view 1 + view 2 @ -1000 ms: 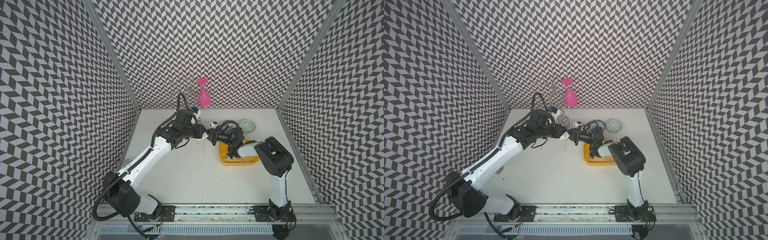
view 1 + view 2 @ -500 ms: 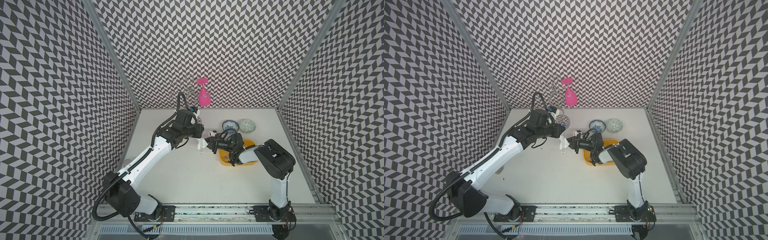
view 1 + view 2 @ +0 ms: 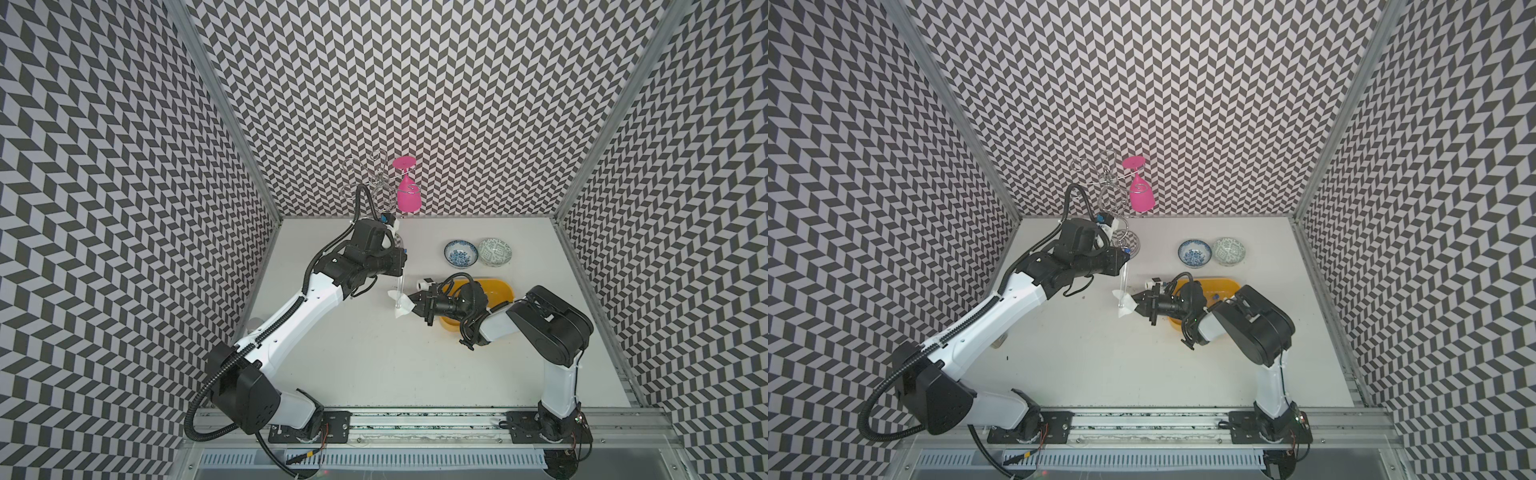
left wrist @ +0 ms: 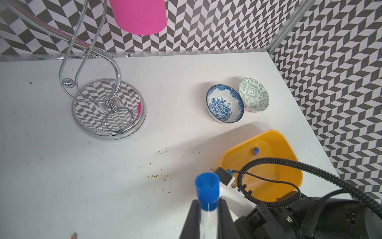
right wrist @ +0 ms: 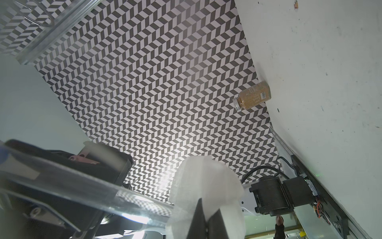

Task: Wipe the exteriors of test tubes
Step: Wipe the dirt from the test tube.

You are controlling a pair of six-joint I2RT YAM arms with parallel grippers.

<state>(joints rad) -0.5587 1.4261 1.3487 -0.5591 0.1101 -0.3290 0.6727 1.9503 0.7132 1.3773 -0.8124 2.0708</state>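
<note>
A clear test tube [image 3: 400, 286] with a blue cap [image 4: 207, 189] hangs upright over the table. My left gripper [image 3: 401, 266] [image 4: 207, 203] is shut on it just below the cap. My right gripper [image 3: 412, 307] [image 5: 207, 207] is shut on a white tissue [image 3: 404, 309] [image 5: 204, 182]. The tissue is pressed around the tube's lower end [image 5: 82, 190]; in a top view the tube [image 3: 1124, 286] meets the tissue [image 3: 1127, 308]. Another blue-capped tube [image 4: 256, 151] lies in the yellow tray [image 4: 285, 149].
The yellow tray [image 3: 500, 291] sits under my right arm, with two patterned bowls [image 3: 460, 253] [image 3: 494, 251] behind it. A chrome glass rack [image 4: 108, 107] holding a pink glass [image 3: 407, 195] stands at the back. A spice jar [image 5: 253, 97] stands by the left wall.
My right gripper has slid the tissue down the tube, from close under the left gripper to the tube's lower end. The left gripper has held the tube still.
</note>
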